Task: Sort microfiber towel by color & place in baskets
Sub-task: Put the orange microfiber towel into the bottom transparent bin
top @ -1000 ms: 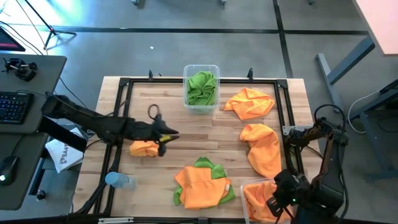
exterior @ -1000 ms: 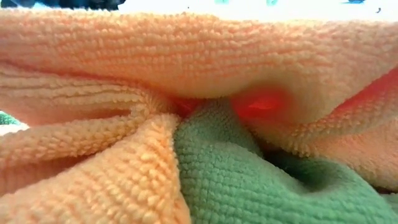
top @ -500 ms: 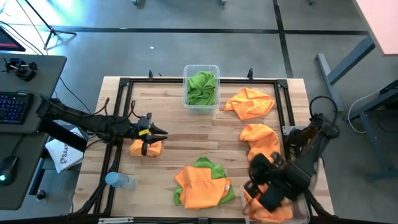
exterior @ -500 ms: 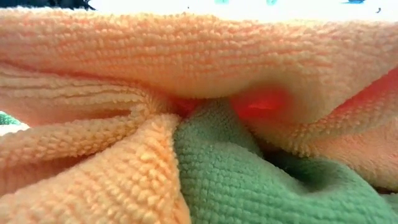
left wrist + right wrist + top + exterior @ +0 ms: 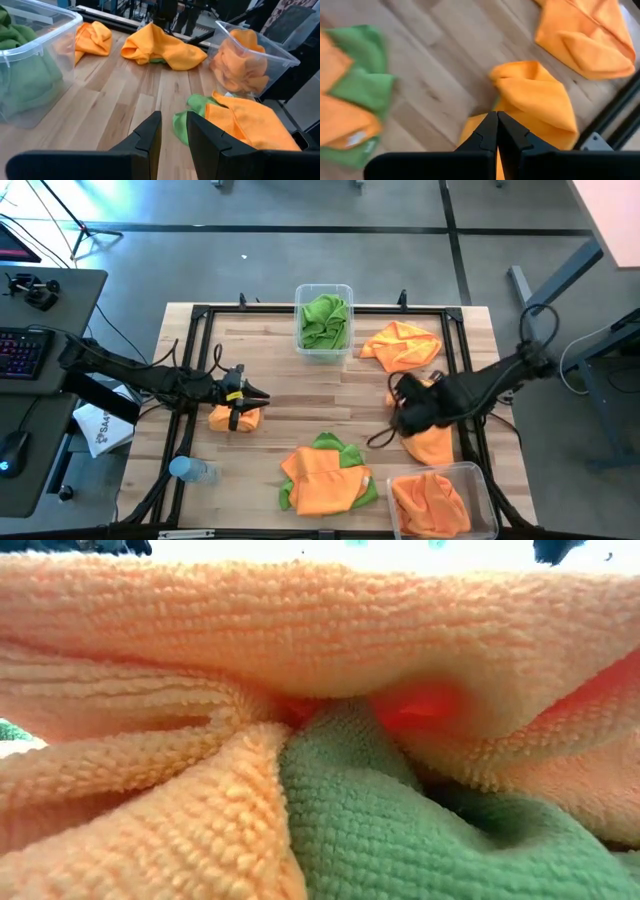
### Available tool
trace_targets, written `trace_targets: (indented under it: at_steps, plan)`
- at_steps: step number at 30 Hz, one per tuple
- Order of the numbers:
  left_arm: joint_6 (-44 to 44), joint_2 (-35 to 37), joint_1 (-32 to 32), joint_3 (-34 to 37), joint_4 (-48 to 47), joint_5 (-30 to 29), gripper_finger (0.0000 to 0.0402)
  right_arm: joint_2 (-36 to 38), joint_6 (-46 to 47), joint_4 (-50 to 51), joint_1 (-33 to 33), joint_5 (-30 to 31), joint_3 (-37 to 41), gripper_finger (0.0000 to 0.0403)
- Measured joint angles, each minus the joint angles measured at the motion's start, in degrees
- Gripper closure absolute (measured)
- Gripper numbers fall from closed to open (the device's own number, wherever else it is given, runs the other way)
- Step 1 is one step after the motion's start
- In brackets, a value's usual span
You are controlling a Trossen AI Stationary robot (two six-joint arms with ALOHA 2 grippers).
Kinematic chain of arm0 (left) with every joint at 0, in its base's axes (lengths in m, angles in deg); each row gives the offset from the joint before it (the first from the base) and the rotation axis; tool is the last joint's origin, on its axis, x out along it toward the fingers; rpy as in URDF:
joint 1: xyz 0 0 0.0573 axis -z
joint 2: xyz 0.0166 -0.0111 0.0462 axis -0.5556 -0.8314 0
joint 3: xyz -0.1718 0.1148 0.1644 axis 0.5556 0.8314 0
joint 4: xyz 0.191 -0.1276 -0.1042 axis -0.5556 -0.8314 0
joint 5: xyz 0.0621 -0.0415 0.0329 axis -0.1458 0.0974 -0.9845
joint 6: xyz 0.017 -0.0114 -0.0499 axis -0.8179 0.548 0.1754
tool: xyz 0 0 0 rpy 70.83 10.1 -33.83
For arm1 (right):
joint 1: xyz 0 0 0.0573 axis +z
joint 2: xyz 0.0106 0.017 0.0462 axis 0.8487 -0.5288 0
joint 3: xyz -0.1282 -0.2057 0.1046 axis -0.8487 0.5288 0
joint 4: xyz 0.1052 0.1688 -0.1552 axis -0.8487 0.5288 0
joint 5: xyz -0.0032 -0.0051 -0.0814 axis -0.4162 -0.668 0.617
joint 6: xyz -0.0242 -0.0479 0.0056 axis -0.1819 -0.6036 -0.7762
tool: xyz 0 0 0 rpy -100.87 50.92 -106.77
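Wooden counter (image 5: 300, 395) under a black frame, seen whole only from above. Green towels (image 5: 325, 320) bunched in the clear basket (image 5: 323, 288) at the far edge, middle. Second clear basket (image 5: 478, 480) at the near right corner, stuffed with orange cloth (image 5: 430, 505), its near edge cut off by the picture. Loose orange towel (image 5: 401, 345) at far right; another orange towel (image 5: 428, 425) just nearer, partly covered by the right arm. Mixed heap of orange over green (image 5: 328, 475) at near centre. Small orange bundle (image 5: 233, 418) at left, partly hidden beneath the left hand (image 5: 243, 396).

Left hand over that bundle, fingers (image 5: 145, 140) narrowly parted with bare counter showing between them; no cloth between them in the wrist view, and contact with the bundle impossible to judge from above. Right hand (image 5: 400, 402) over the left edge of the nearer right-side orange towel, fingers (image 5: 496, 134) pressed together, tips well above the orange cloth (image 5: 535, 102).

Low view almost wholly blocked by orange and green pile (image 5: 330, 770) pressed close to the lens; only dark slivers at the top edge, unidentifiable. Blue-capped bottle (image 5: 190, 470) standing at the near left corner.
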State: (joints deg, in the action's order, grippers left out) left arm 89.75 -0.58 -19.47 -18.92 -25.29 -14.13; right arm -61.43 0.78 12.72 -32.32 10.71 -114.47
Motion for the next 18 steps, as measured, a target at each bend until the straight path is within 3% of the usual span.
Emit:
trace_targets:
  at_steps: [9, 18]
  plan:
    - [-1.5, 0.0, 0.0, 0.0, 0.1, 0.0, 0.0321, 16.2, 1.6, -4.3, -5.3, -4.1, 20.3, 0.0403]
    - [-1.5, 0.0, 0.0, 0.0, 0.0, 0.0, 0.0321, 21.2, -2.3, -4.5, -10.8, -2.4, 28.3, 0.0371]
